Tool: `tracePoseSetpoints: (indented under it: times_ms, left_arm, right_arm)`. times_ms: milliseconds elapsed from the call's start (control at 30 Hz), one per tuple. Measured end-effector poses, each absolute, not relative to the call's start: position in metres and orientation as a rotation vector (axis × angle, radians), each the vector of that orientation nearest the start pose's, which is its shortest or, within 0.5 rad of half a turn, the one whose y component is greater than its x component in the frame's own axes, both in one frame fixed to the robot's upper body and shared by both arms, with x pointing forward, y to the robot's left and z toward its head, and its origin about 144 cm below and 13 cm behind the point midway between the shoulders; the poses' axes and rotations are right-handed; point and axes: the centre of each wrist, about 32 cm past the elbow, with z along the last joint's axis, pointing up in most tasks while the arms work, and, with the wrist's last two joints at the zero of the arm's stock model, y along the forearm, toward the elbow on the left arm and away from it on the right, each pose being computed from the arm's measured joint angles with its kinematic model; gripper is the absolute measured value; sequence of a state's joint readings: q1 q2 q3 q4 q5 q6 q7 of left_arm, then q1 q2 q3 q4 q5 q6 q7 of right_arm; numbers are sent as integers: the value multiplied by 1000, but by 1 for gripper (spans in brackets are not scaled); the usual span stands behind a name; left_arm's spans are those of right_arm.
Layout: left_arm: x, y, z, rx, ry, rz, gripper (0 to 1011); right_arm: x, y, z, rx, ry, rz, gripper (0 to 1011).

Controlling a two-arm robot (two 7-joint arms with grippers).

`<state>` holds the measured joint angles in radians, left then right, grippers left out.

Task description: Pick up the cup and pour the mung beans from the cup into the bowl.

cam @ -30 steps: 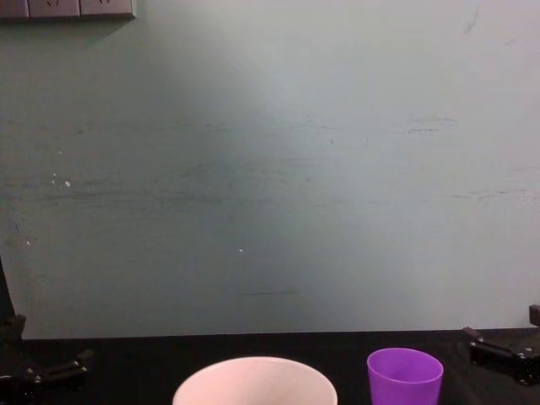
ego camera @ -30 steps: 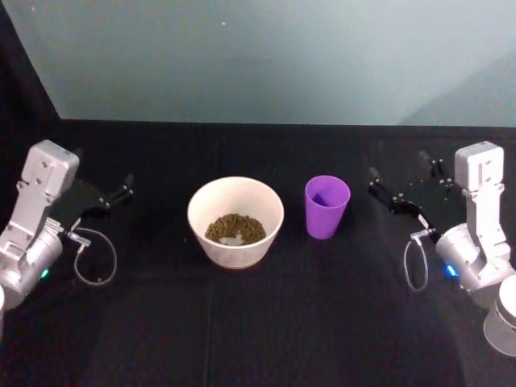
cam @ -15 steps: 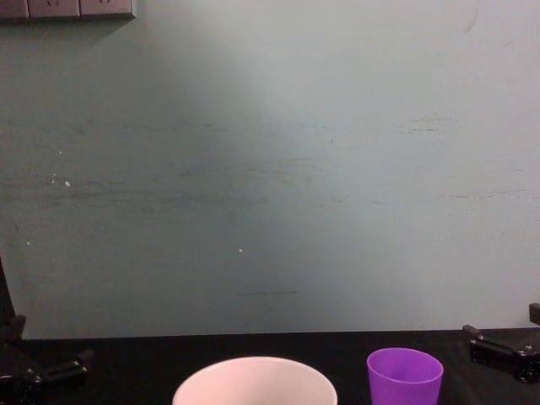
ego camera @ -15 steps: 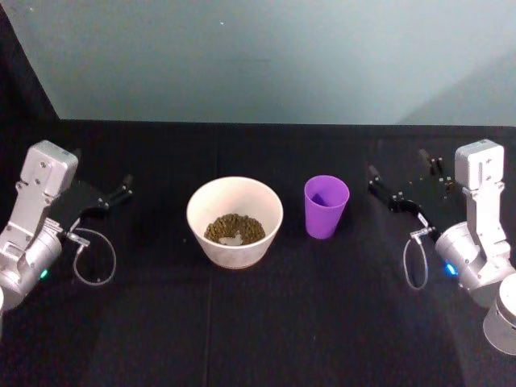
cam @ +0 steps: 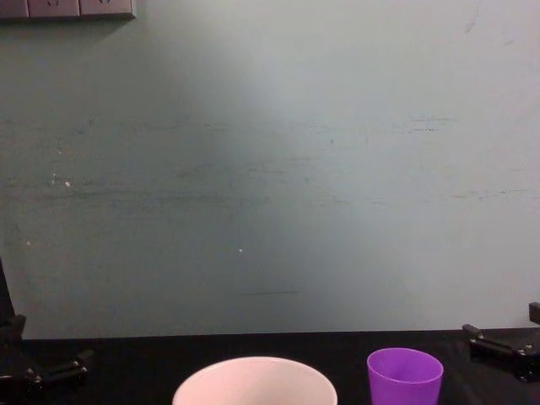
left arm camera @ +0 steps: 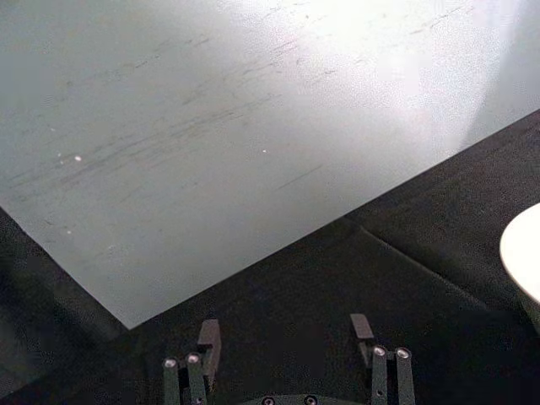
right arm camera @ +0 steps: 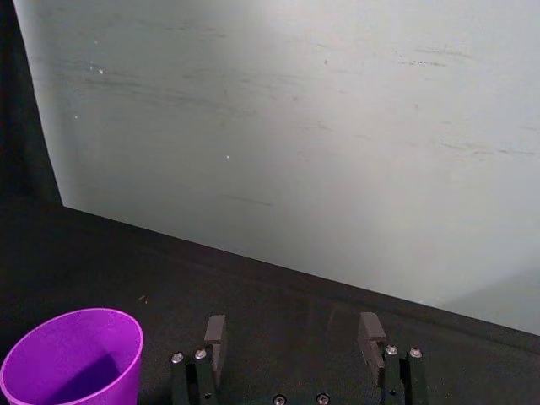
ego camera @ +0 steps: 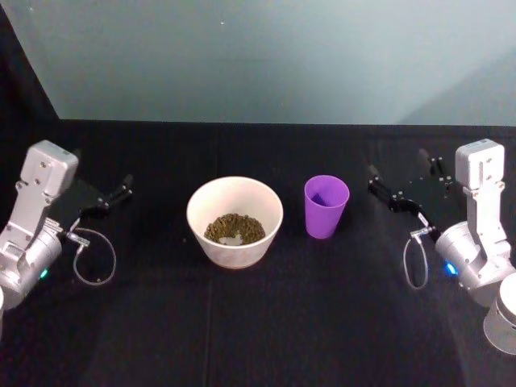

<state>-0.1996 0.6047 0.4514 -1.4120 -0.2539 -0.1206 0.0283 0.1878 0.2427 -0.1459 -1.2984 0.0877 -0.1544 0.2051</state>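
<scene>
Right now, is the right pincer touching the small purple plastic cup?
Apart. The head view shows black table between the right pincer and the small purple plastic cup.

A black cloth covers the table (ego camera: 266, 322), smooth apart from a faint crease line running from front to back. Behind it, at 12 o'clock, stands a pale grey-green wall (cam: 270, 169) marked with faint horizontal scuffs and a few small white specks. A strip of light-coloured wall sockets (cam: 67, 8) sits at about 11 o'clock, high on that wall.
</scene>
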Motion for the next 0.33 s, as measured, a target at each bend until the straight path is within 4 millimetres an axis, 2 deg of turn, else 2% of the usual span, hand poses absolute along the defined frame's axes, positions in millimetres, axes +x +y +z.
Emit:
tracePoseSetpoints:
  times_ms: [333]
  left_arm:
    - [489, 310, 1140, 304, -285, 1248, 1000]
  right_arm:
    - [508, -275, 1123, -112, -158, -1266, 1000]
